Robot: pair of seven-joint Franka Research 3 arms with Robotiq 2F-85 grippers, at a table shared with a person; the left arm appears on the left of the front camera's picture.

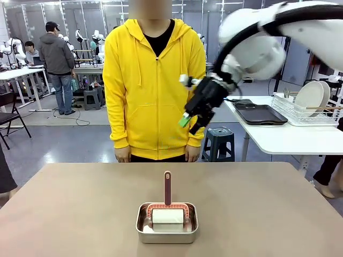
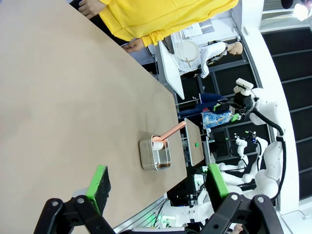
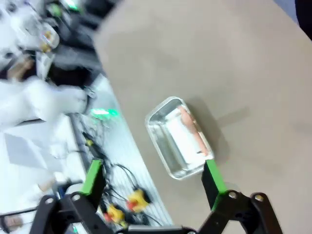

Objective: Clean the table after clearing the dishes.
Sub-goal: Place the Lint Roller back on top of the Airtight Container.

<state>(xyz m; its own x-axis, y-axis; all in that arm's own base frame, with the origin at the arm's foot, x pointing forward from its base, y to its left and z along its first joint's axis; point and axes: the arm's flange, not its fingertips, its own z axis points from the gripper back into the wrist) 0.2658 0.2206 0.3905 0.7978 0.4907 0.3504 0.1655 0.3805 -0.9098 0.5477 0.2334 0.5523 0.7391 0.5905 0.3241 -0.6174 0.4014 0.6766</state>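
While the tan counter (image 1: pixel 69 214) lies bare of plates on its left half, the dish-clearing step looks done, and the wiping step is judged to be just starting. Over that side, the left wrist view shows the left claw (image 2: pixel 158 187) with its jaws spread wide and nothing between the green pads, hanging above the counter's near edge.

At the middle, close to the robot's edge, sits a small steel pan (image 1: pixel 166 223) holding a white roller-type cleaning tool (image 1: pixel 168 217) with a reddish frame, its handle (image 1: pixel 168 188) pointing up, with the person in the yellow hoodie (image 1: pixel 153 85) standing at the far side.

Farther right, the right claw (image 1: pixel 192 119) hangs high above the counter, jaws wide apart and empty, aimed down toward the pan.

Off to the right, the dishes (image 1: pixel 313 97) stand in a rack on a white side table.

Next, one claw would likely have to descend, line its fingers across the handle, and close on it.
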